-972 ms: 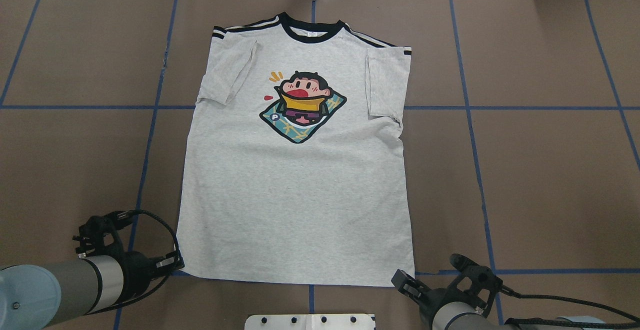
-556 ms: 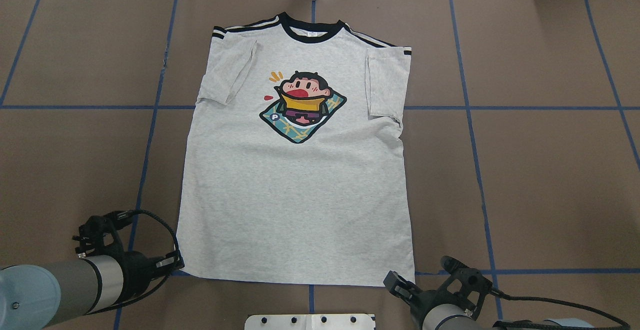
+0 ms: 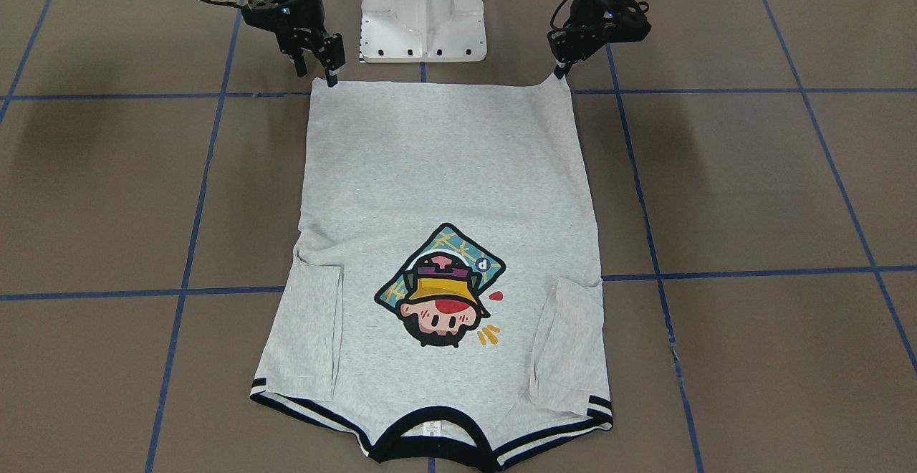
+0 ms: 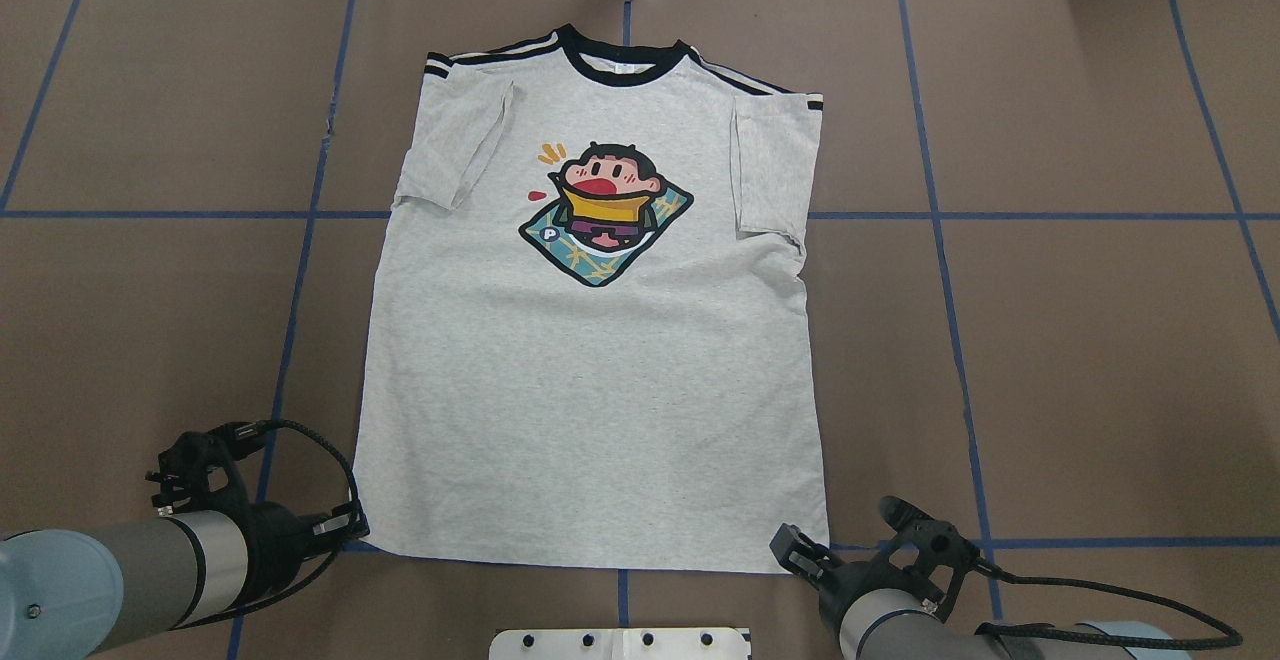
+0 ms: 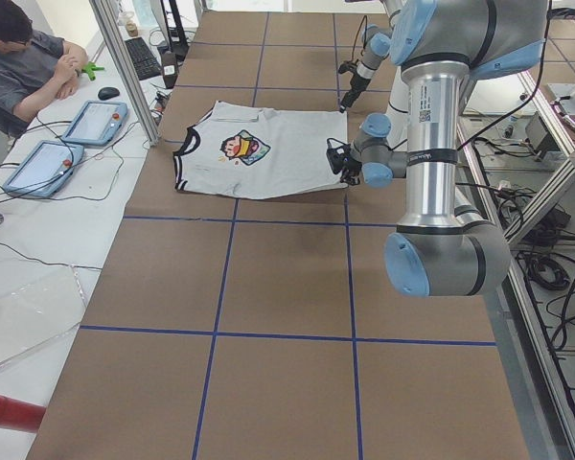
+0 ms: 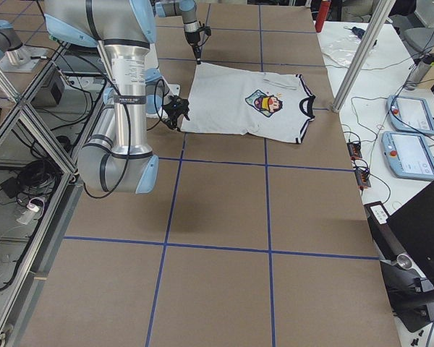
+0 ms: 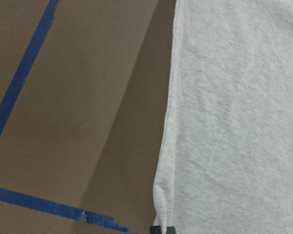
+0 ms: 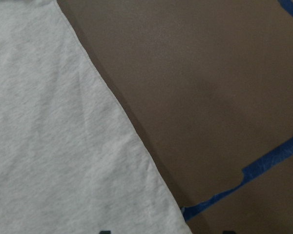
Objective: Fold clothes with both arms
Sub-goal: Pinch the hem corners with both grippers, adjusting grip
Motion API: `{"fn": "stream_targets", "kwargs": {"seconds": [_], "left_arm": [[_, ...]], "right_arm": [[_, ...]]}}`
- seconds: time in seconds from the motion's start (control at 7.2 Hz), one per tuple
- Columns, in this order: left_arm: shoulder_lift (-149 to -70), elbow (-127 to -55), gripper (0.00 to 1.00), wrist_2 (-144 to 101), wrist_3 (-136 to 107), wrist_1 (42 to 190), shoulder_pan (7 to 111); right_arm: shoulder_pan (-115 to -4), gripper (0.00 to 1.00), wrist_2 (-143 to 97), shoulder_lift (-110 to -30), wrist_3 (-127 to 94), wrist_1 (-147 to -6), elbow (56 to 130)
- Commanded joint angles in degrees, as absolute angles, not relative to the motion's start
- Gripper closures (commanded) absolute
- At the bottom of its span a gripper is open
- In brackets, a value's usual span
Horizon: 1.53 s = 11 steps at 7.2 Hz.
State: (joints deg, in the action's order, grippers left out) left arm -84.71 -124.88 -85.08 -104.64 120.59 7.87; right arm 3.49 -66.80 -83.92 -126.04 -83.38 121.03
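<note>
Overhead exterior view, from left to right: the left arm (image 4: 120, 570) comes in at the near left corner of the desk (image 4: 1100, 340). Its left gripper (image 4: 350, 530) is pressed together on the left hem corner of the T-shirt (image 4: 600, 390). In the front-facing view this corner stands up a little from the desk as a small peak.

The T-shirt lies flat in the middle of the desk with the print up. Its black collar (image 4: 625, 65) points to the far edge and its hem lies along the near edge, just beyond the white base plate (image 4: 620, 643). Both short sleeves are folded inward over the chest.

The right arm (image 4: 900, 630) comes in at the near right corner. Its right gripper (image 4: 800, 552) is spread, with one finger on each side of the right hem corner, which lies flat. Blue tape lines (image 4: 940, 240) cross the brown desk.
</note>
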Motion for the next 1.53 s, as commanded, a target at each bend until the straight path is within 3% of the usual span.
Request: {"fn": "stream_targets", "kwargs": {"seconds": [0.0, 0.56, 0.69, 0.83, 1.39], "left_arm": [[-84.73, -124.89, 1.00, -85.08, -104.68, 120.59, 7.82], [-84.73, -124.72, 1.00, -84.90, -104.68, 120.67, 7.82], [-84.73, -124.63, 1.00, -84.90, -104.76, 120.67, 7.82], [-84.81, -124.63, 1.00, -84.90, -104.77, 120.67, 7.74], [-84.81, -124.63, 1.00, -84.90, -104.77, 120.67, 7.65]], "right_arm": [[3.08, 0.19, -66.80, -83.85, -125.86, -83.32, 120.50], [2.90, 0.36, -64.86, -80.51, -125.95, -83.41, 117.33], [2.73, 0.48, -64.86, -80.51, -125.86, -83.41, 117.68], [2.64, 0.67, -64.86, -80.51, -125.95, -83.41, 117.86], [4.30, 0.63, -62.41, -81.30, -125.95, -83.41, 118.04]]}}
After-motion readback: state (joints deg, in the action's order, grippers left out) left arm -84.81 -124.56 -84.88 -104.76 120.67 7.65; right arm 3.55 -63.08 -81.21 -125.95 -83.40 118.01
